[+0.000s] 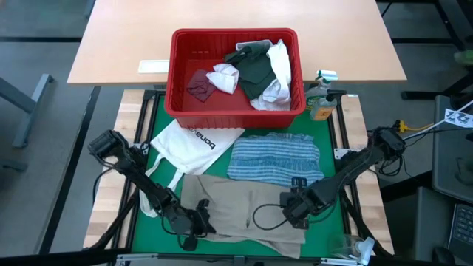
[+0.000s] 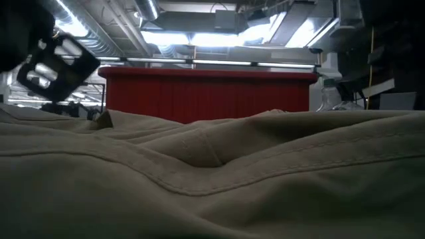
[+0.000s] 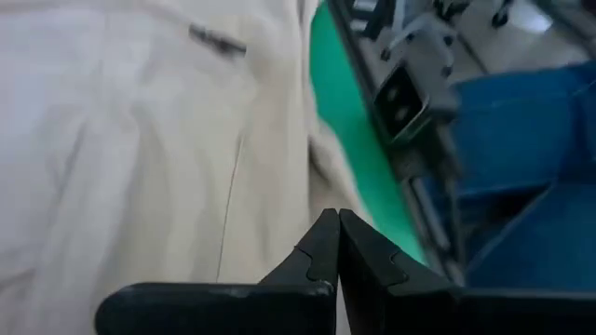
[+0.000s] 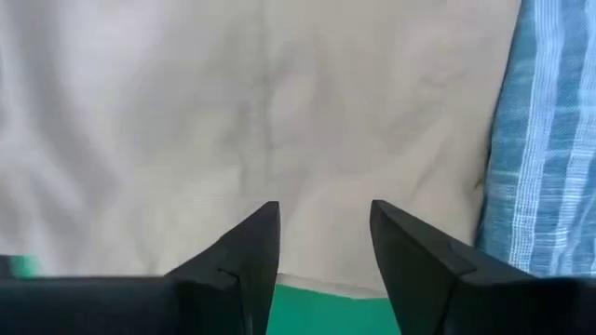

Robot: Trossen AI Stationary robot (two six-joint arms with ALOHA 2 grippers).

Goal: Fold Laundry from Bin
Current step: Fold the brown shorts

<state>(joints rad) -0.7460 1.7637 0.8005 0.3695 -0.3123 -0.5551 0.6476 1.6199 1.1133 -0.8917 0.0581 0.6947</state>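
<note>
The red bin (image 1: 176,74) stands at the table's far side and holds a dark green-grey top (image 1: 255,70), white pieces (image 1: 223,77) and a maroon piece (image 1: 199,85). A blue-striped cloth (image 1: 275,157) lies flat on the green mat. Nearer the front, the tan shirt (image 1: 244,203) lies spread out with soft wrinkles. My left gripper (image 3: 337,219) is shut over the shirt's near left part (image 1: 194,225). My right gripper (image 4: 324,219) is open and points down over the shirt's near right edge (image 1: 290,213), with nothing between its fingers. My left gripper is shut just above the tan shirt's near edge (image 3: 358,209). Whether its tips touch or pinch the cloth, I cannot tell.
A white tote bag (image 1: 192,140) with black lettering lies left of the striped cloth, its straps trailing toward the left arm. A yellow-green bottle (image 1: 319,103) stands right of the bin. Bare green mat (image 3: 349,121) shows along the shirt's near edge.
</note>
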